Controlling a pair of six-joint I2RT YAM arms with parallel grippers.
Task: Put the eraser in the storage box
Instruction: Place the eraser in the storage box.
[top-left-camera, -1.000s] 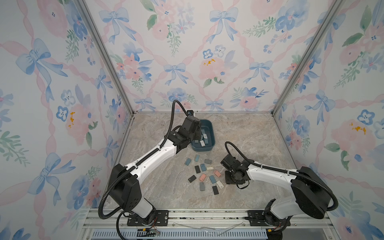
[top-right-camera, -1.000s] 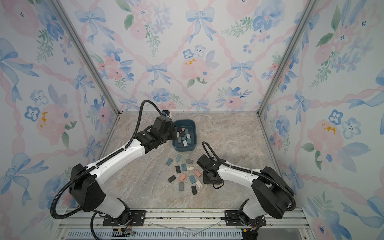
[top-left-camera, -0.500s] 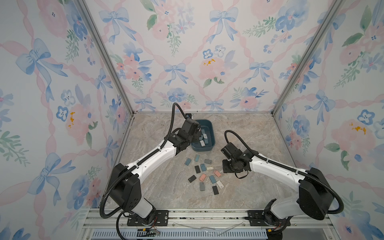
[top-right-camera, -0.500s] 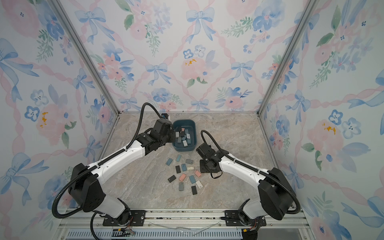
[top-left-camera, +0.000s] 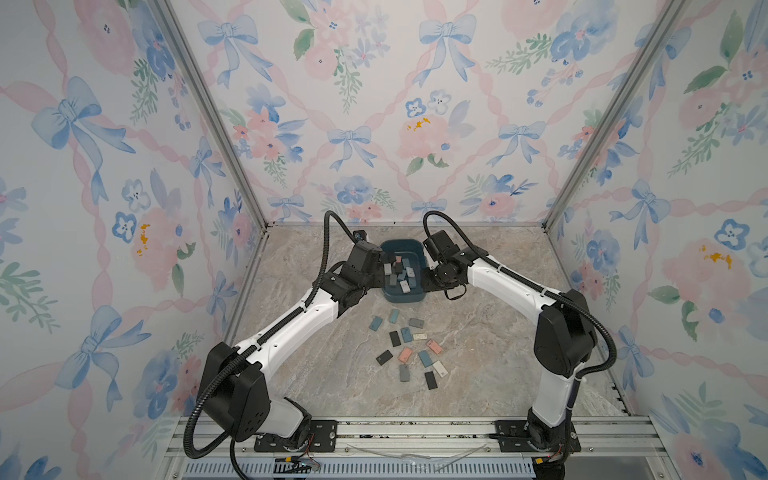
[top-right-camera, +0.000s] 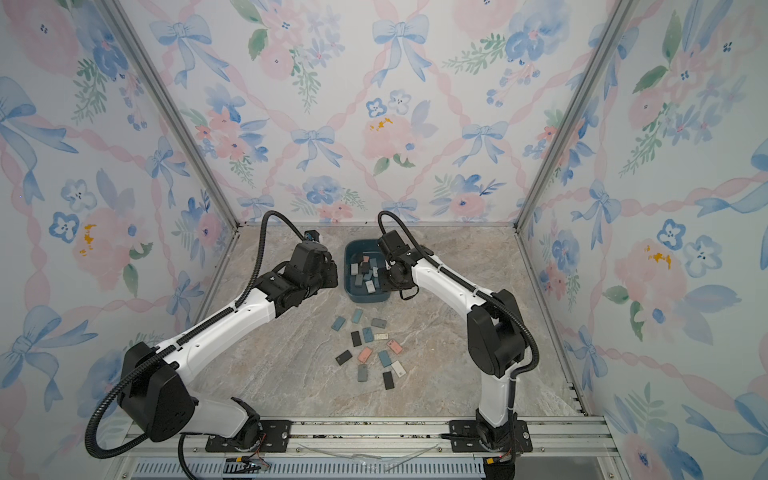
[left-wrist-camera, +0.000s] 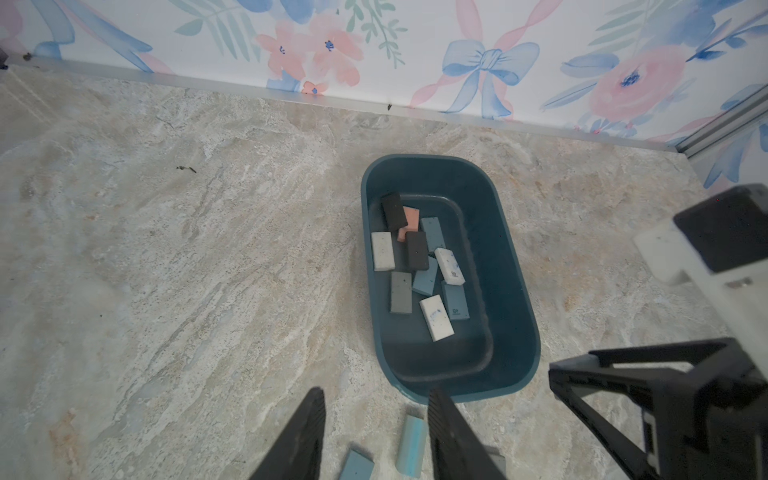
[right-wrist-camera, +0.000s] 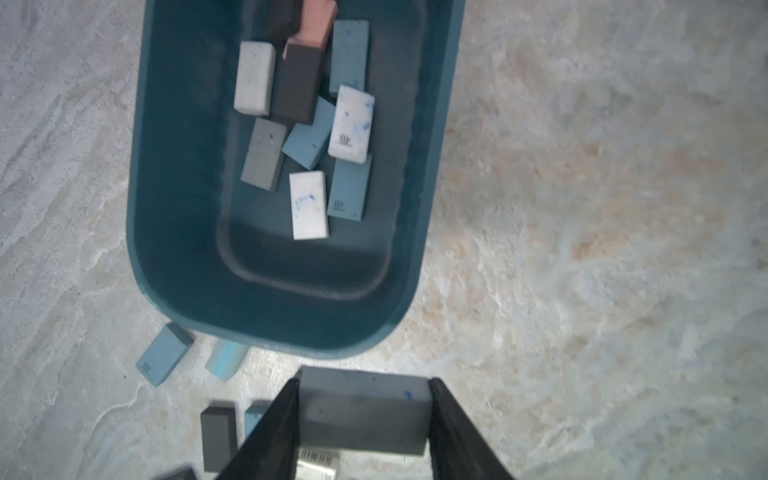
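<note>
Grey eraser (right-wrist-camera: 363, 409) clamped in right end effector (right-wrist-camera: 365, 384).

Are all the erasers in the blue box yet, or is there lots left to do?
Not yet. Done: about ten erasers lie inside the storage box. In hand: the right tool grips a grey eraser close to the box, not dropped in. The left tool is open and empty beside the box. Left: about a dozen loose erasers wait on the table.
</note>
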